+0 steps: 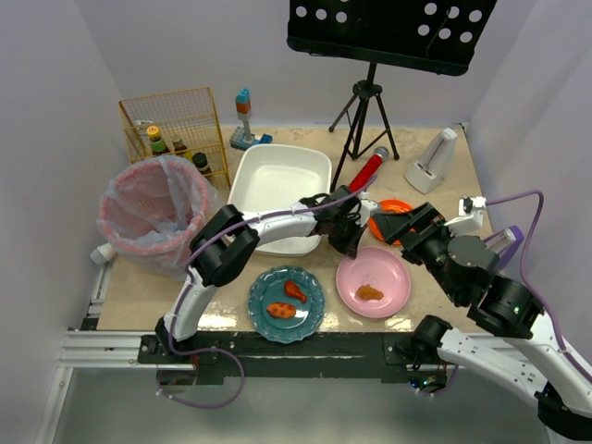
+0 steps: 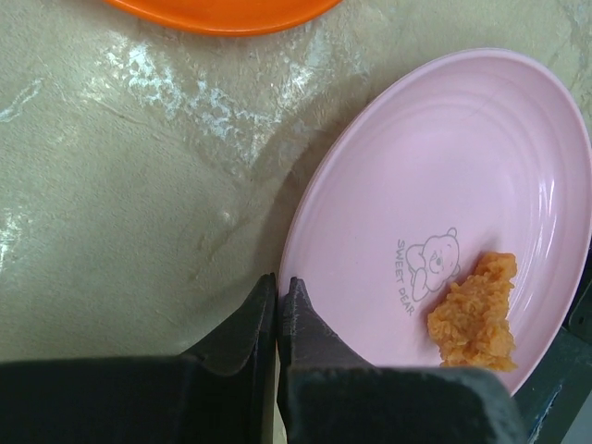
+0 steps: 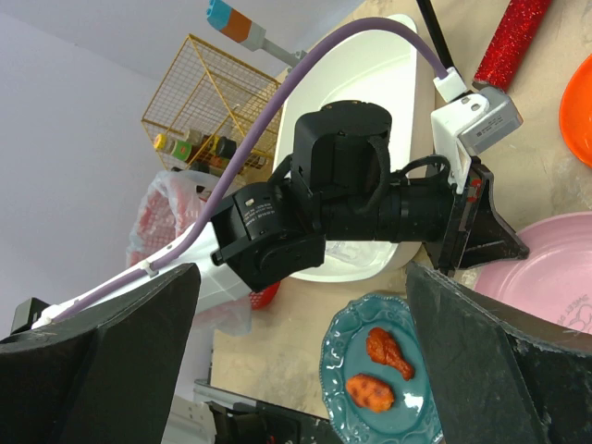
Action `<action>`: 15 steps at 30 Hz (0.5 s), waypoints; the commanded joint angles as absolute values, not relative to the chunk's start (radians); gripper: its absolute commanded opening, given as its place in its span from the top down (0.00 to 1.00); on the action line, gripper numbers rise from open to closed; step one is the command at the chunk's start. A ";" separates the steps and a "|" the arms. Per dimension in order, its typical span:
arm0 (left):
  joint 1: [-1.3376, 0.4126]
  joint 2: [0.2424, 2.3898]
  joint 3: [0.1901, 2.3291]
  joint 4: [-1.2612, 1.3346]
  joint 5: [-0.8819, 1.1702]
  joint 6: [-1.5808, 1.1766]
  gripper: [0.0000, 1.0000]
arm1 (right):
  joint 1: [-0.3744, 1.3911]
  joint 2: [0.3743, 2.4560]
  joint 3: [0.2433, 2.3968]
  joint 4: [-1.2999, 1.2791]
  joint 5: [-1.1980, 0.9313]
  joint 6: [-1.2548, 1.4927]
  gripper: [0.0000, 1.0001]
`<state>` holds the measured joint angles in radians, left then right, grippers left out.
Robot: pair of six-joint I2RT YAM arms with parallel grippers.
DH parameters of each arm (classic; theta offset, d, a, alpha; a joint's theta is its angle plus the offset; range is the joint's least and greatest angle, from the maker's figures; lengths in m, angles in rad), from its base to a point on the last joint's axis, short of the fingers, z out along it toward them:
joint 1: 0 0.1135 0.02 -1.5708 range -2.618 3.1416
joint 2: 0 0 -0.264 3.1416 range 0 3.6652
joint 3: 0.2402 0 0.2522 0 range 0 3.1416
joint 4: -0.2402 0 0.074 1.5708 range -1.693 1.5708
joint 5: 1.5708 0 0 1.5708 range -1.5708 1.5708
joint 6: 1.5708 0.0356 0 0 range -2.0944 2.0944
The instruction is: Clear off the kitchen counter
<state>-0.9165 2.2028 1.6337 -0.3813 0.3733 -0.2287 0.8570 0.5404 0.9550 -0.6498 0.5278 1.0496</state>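
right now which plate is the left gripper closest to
The pink plate: the left gripper sits shut at its rim. The orange plate lies farther off, and the teal plate is outside the left wrist view.

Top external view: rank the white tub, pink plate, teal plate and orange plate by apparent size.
1. white tub
2. pink plate and teal plate, about alike
3. orange plate, smallest showing, though partly covered
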 commanded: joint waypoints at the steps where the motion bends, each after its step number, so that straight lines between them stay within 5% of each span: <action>1: -0.916 2.138 1.666 -0.383 0.405 -0.230 1.00 | 0.854 0.531 0.963 -0.640 0.529 1.039 0.02; 15: -0.821 2.056 1.732 -0.451 0.463 -0.279 1.00 | 0.854 0.522 0.965 -0.661 0.551 1.046 0.02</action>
<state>-0.8474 2.1571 1.6424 -0.4160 0.4240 -0.2516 0.8570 0.5343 0.9550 -0.6521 0.5304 1.0496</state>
